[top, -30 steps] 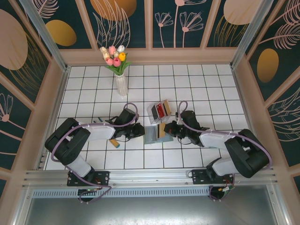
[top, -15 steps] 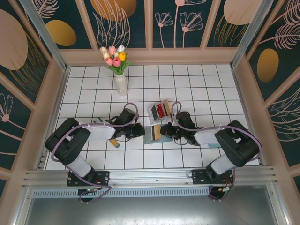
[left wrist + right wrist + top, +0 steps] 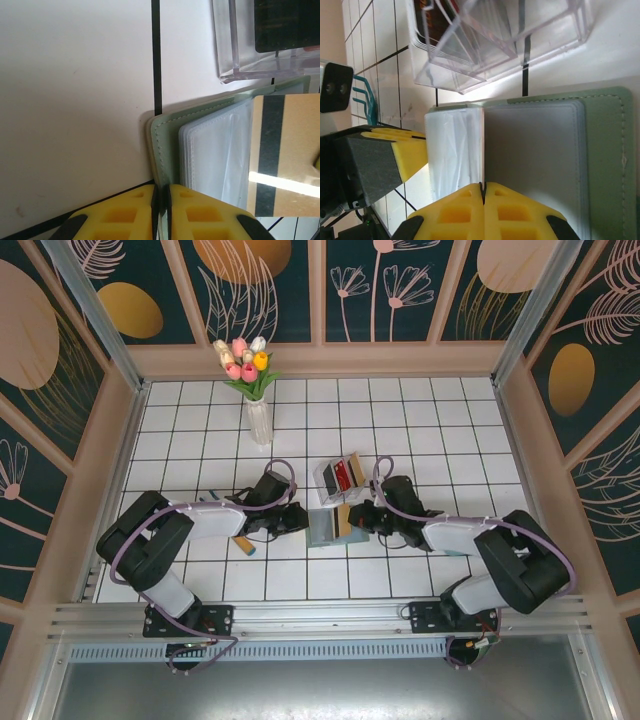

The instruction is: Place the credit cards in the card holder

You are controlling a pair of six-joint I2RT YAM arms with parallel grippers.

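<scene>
Credit card of tan plastic with a dark stripe (image 3: pixel 282 155) sits edge-on in my right gripper (image 3: pixel 483 200), jaws clamped tight on one end, over the clear inner sleeves (image 3: pixel 215 150) of the flat sage-green bifold card holder (image 3: pixel 165 130). The holder lies open on the white tiled table (image 3: pixel 75 100), just beside the clear plastic box (image 3: pixel 250 55). My left gripper (image 3: pixel 161 210) pinches the holder's stitched cover edge, steadying it. I judge the card light, stiff and slick, best held near one end. The sleeves look floppy and may buckle at the pocket mouth.
</scene>
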